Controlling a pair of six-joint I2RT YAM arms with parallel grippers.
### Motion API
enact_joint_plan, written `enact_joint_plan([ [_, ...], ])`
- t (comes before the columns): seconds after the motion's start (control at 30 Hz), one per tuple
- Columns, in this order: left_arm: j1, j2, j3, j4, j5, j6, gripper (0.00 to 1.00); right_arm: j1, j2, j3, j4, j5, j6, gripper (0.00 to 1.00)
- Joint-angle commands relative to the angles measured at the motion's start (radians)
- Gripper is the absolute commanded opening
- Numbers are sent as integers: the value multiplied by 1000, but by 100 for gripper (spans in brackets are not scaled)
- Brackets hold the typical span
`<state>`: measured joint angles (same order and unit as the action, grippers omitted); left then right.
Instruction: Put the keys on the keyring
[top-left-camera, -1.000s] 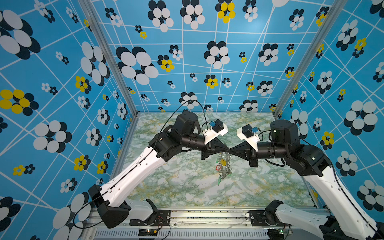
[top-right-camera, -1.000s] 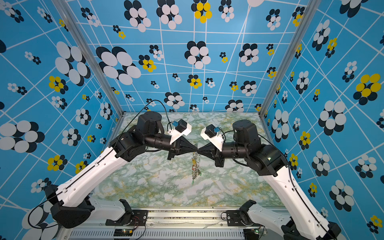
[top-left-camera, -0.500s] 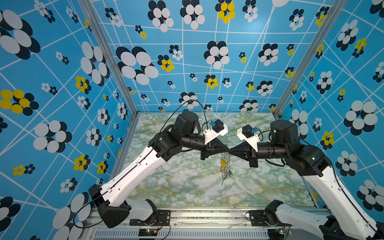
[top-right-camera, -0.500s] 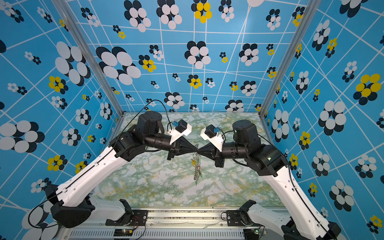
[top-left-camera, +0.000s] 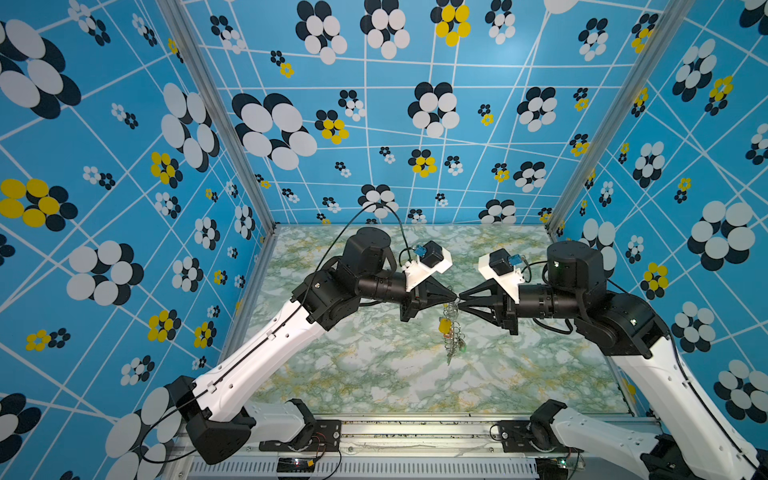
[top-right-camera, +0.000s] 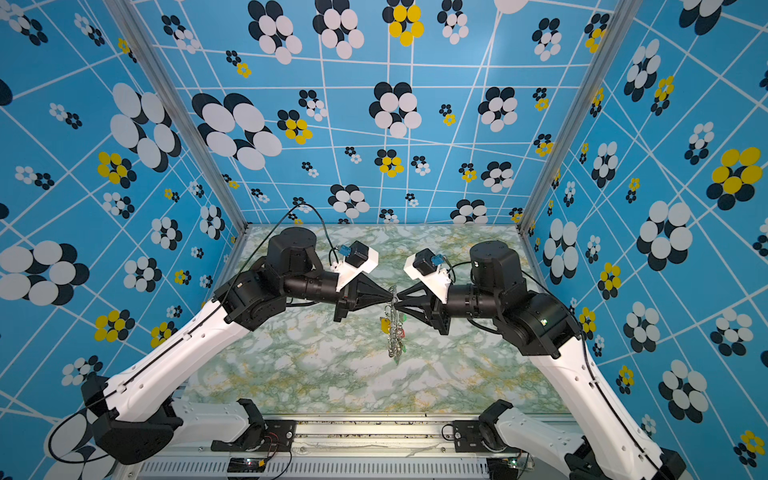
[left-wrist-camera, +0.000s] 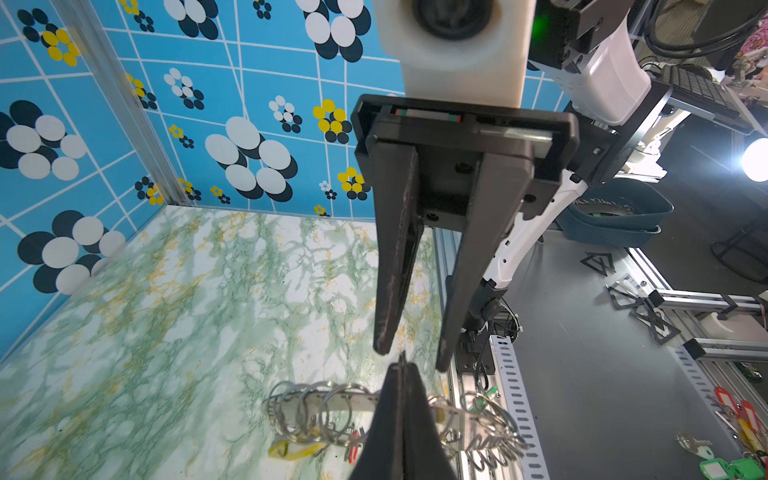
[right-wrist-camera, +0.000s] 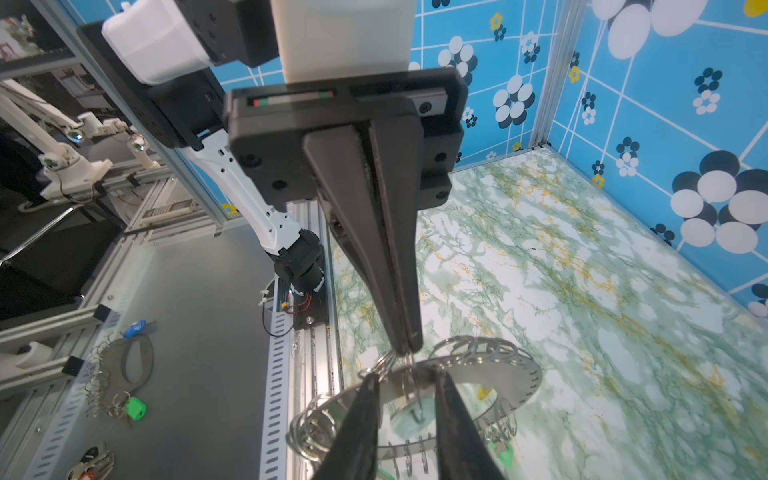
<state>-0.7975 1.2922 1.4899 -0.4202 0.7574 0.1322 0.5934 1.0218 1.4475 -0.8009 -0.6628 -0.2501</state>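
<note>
The left gripper (top-left-camera: 455, 298) is pinching closed on the top edge of the keyring (top-left-camera: 451, 334). The keyring is hanging edge-on at the centre of both top views, over the table (top-left-camera: 374, 374), with keys (top-right-camera: 385, 326) dangling from it. The right gripper (top-left-camera: 461, 303) is standing open, holding nothing, its tips just beside the left's.

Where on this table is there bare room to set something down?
The green-veined marble tabletop lies bare along the front rail, beside both side walls and by the back wall. Crowded at centre: the left gripper, shut, and the right gripper, open, meet tip to tip, with the grey metal keyring and its tagged keys hanging below.
</note>
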Motion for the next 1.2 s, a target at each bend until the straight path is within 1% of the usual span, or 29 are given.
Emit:
enact_joint_plan([
  [0.0, 21, -47, -22, 143, 1, -47, 0, -6, -19, -14, 27, 5, 5, 33],
  [0.17, 40, -63, -56, 242, 47, -101, 0, -8, -24, -22, 47, 0, 9, 35],
  [0.43, 40, -67, -68, 284, 86, -123, 0, -23, -24, -27, 110, -1, 27, 36],
  [0.53, 40, -69, -68, 290, 92, -123, 0, -38, -25, -29, 138, -20, 43, 36],
  [0.83, 40, -76, -79, 342, 97, -138, 0, -48, -12, -45, 187, -65, 81, 29],
  [0.93, 40, -74, -77, 343, 99, -139, 0, -51, -11, -46, 207, -86, 94, 28],
  [1.03, 40, -72, -74, 343, 97, -138, 0, -52, -6, -44, 212, -103, 102, 23],
  [1.17, 40, -74, -77, 348, 85, -134, 0, -53, -10, -48, 212, -110, 106, 7],
])
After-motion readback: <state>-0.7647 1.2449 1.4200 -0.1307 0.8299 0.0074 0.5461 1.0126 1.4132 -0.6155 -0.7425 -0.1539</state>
